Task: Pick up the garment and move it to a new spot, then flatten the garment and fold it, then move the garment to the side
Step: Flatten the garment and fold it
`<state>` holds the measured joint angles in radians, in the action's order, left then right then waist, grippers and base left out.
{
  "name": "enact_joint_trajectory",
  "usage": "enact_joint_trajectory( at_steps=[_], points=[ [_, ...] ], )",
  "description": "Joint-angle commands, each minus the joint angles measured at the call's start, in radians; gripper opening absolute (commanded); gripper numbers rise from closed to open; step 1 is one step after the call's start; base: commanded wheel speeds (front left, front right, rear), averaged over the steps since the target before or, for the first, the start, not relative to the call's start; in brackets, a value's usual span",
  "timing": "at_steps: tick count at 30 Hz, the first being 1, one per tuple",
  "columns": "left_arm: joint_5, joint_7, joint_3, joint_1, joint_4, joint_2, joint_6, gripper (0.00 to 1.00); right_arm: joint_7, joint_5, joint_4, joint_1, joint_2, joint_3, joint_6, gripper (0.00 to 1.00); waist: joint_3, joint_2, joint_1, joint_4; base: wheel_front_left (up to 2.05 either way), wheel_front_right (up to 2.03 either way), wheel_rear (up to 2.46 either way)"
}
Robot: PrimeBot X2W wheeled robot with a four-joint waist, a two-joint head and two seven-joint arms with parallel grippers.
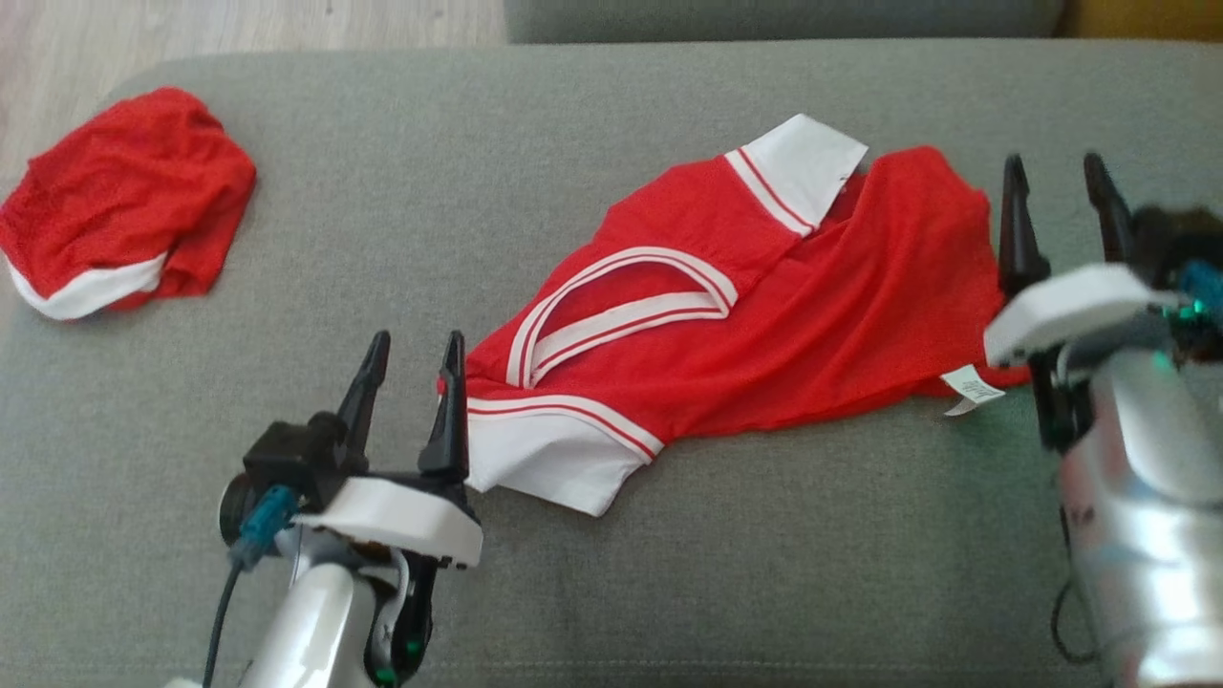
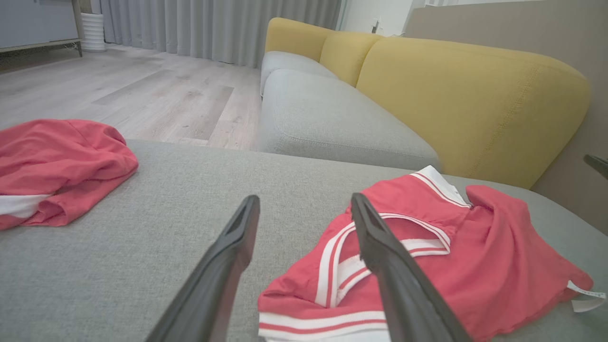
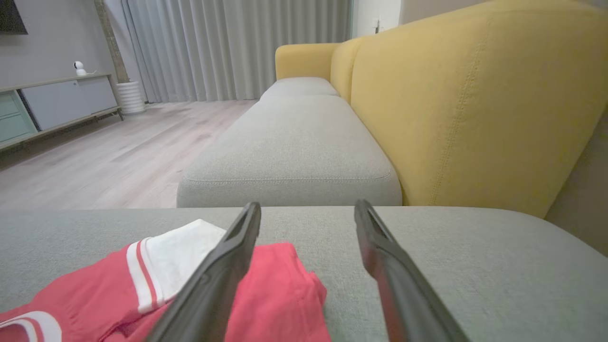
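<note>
at the garment's [image 1: 764,325] ends, left gripper [image 1: 418,339] and right gripper [image 1: 1052,162] gape empty; i'd pinch this light, limp cloth's corners.

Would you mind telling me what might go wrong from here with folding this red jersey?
The jersey lies rumpled and partly doubled over, so folding now may lock in creases. The left tool sits open by the striped V-neckline and might snag that loop. The other red garment crowds the left side.

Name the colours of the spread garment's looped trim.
Looped trim: white with a red stripe; head view.
</note>
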<state>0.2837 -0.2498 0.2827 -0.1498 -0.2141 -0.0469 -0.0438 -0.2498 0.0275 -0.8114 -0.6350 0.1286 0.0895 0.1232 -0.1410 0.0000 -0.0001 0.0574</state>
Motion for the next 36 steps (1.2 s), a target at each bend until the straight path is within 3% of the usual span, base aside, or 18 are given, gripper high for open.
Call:
enact_joint_trajectory(
  at_steps=[1, 8, 16, 22, 36],
  points=[
    [0.007, -0.012, -0.031, -0.01, 0.034, -0.003, 0.001, 1.0, -0.012, 0.005, 0.049, -0.007, -0.016, -0.024, 0.008, 1.0, 0.012, 0.0, 0.0001, -0.005, 0.0, 0.0, 0.0],
    [0.029, -0.012, -0.038, 0.015, 0.029, -0.003, 0.0, 1.0, -0.012, -0.01, 0.259, 0.214, -0.048, 0.01, 0.008, 1.0, 0.046, 0.0, 0.0001, 0.002, 0.0, 0.0, 0.0],
    [0.036, -0.012, -0.054, 0.048, 0.035, -0.003, 0.003, 1.0, 0.001, 0.018, 0.352, 0.409, -0.077, 0.052, 0.008, 1.0, 0.068, 0.0, 0.0001, 0.008, 0.0, 0.0, 0.0],
    [0.035, -0.012, -0.058, 0.05, 0.041, -0.003, 0.003, 1.0, 0.031, 0.071, 0.302, 0.447, -0.078, 0.038, 0.008, 1.0, 0.064, 0.0, 0.0001, 0.006, 0.0, 0.0, 0.0],
    [0.019, -0.012, -0.051, 0.031, 0.038, -0.003, 0.012, 1.0, 0.013, 0.083, 0.036, 0.294, -0.078, 0.013, 0.008, 1.0, 0.024, 0.0, 0.0001, 0.048, 0.0, 0.0, 0.0]
  ],
)
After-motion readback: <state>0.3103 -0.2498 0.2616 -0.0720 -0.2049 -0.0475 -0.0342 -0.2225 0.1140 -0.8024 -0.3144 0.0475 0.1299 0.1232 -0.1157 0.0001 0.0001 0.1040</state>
